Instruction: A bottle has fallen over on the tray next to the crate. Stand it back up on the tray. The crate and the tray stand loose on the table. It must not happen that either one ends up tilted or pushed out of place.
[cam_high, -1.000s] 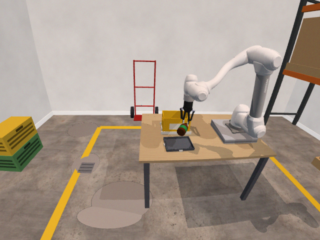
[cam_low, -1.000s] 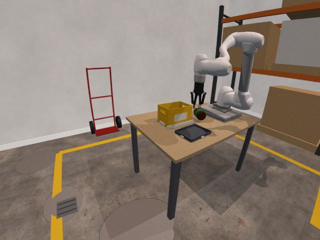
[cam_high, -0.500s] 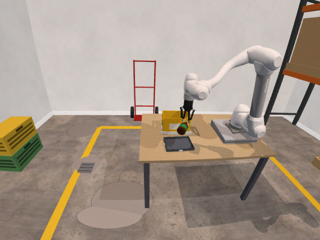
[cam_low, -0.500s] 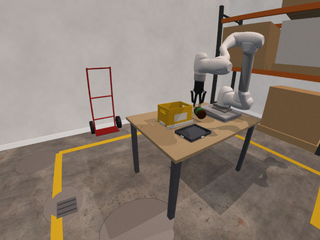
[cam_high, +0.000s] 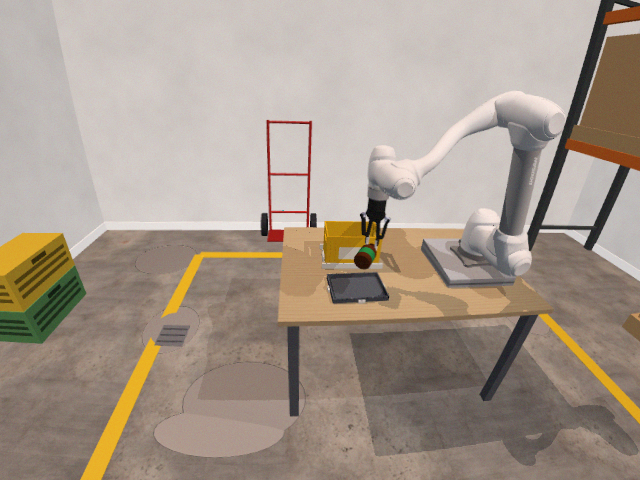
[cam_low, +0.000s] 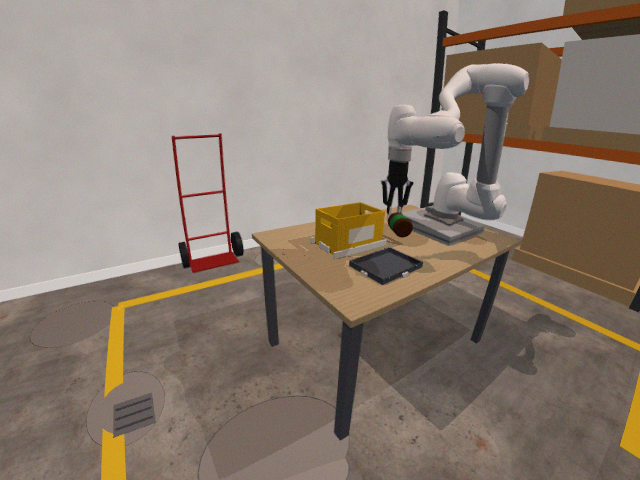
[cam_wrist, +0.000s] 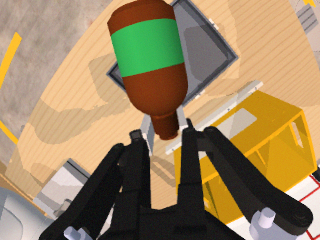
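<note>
The black tray (cam_high: 357, 287) (cam_low: 386, 264) (cam_wrist: 207, 50) lies flat on the wooden desk (cam_high: 305, 310) (cam_low: 310, 268) (cam_wrist: 75, 100), and everything else can be placed from it. Above the tray's level, on the side toward the crate and the arm's base, the brown bottle (cam_high: 364, 255) (cam_low: 399, 224) (cam_wrist: 150, 60) with its green band hangs in the air, touching neither the tray nor the desk. It is tilted well over from upright, its neck at the pincer and its broad base pointing out toward the tray's side of the desk.

The pincer (cam_high: 371, 240) (cam_low: 394, 210) (cam_wrist: 165, 116) points downward and is closed on the bottle's neck, a pale fingertip on each side of it. In the wrist view the bottle's body covers part of the tray, with the neck reaching back between the fingertips.

Behind the tray, as the top view shows it, the yellow crate (cam_high: 336, 248) (cam_low: 330, 229) (cam_wrist: 285, 125) stands upright near it, apart from it, with a pale panel on the side facing the tray. White strips (cam_high: 351, 266) (cam_low: 359, 249) (cam_wrist: 220, 115) run along the foot of the crate, between it and the tray. The top view puts the bottle partly in front of the crate; the exterior view shows it beside the crate.

Farther from the tray, toward the other end of the desk, the white arm (cam_high: 460, 129) (cam_low: 429, 130) rises from a grey base plate (cam_high: 439, 268) (cam_low: 447, 236) and reaches back over the desk.
</note>
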